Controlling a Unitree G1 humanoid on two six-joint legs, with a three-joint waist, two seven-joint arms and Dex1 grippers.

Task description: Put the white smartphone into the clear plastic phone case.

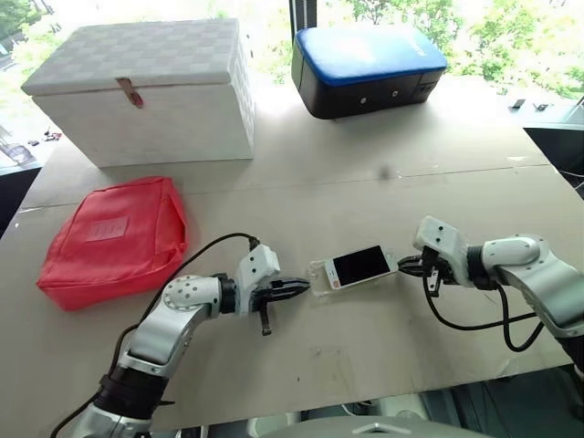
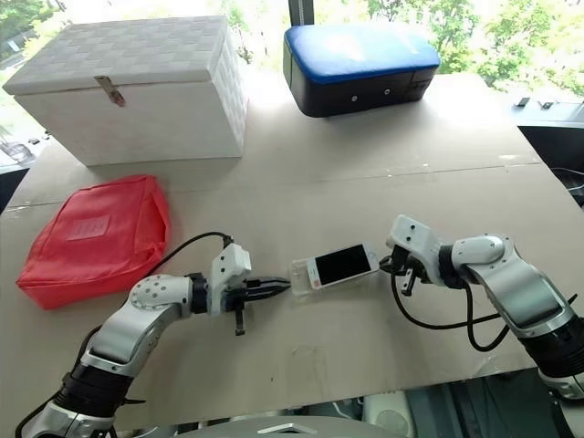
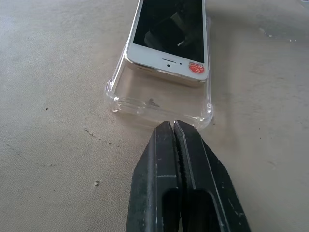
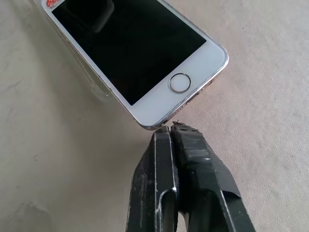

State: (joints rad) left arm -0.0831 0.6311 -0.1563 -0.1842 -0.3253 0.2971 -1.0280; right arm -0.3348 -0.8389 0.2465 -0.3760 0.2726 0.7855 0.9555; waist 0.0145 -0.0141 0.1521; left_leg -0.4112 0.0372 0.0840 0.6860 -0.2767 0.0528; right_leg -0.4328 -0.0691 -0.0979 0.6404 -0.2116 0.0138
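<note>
The white smartphone (image 1: 359, 265) lies screen up on the tan table, part of its length over the clear plastic phone case (image 1: 320, 274). The case's empty end sticks out past the phone's top edge (image 3: 159, 99). My left gripper (image 1: 304, 286) is shut, its tips at the rim of that empty end (image 3: 172, 126). On the opposite side my right gripper (image 1: 402, 265) is shut too, its tips against the phone's home-button end (image 4: 169, 126). Neither gripper has anything between its fingers.
A red pouch (image 1: 116, 238) lies at the left of the table (image 1: 383, 347). Behind it stands a white lidded box (image 1: 146, 88). A blue-topped black case (image 1: 365, 68) sits at the back centre. The table's front edge runs close under both arms.
</note>
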